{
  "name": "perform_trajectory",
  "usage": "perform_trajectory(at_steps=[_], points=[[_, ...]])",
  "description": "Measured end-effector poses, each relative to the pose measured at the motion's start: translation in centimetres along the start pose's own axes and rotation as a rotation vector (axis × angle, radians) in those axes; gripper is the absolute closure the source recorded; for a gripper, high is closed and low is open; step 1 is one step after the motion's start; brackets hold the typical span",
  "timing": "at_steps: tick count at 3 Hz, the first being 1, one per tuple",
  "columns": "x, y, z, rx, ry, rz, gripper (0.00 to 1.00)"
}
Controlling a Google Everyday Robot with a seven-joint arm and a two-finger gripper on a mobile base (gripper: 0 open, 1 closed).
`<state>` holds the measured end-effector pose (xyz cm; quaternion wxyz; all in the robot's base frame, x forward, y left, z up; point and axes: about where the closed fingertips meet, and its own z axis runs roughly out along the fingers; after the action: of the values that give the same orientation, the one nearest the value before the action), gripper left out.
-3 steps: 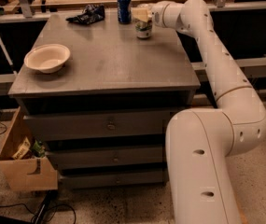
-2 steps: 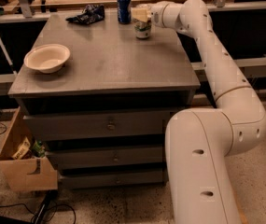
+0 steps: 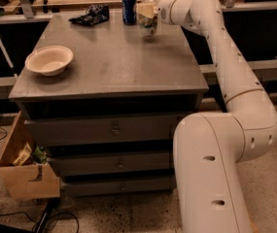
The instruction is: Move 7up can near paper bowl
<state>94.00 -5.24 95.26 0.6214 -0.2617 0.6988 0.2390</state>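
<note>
Looking at a grey worktop (image 3: pixel 113 67) over a stack of drawers (image 3: pixel 113 130). Way back near the far right corner, spotting the 7up can (image 3: pixel 147 27), upright, just to the right of a dark blue can (image 3: pixel 129 8). Got the tool (image 3: pixel 147 11) sitting right at the upper part of the 7up can, reaching in from the right on a long white arm (image 3: pixel 225 57). It's clamped on the can. Over on the left side, nearer the front, finding the paper bowl (image 3: pixel 49 59), right way up, well apart from the 7up can. Also seeing a dark crumpled thing (image 3: pixel 92 16) at the far left of the worktop, plus an open cardboard box (image 3: pixel 26 181) down on the floor at lower left.
</note>
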Motion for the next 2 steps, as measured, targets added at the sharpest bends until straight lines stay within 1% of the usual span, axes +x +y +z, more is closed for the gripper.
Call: perform_trajectory(at_steps=[1,2], points=[[-3.2,1.3,-2.0,-0.045,-0.038,0.015,1.0],[-5.9,4.1,-3.5,-0.104,-0.058,0.031,1.0]])
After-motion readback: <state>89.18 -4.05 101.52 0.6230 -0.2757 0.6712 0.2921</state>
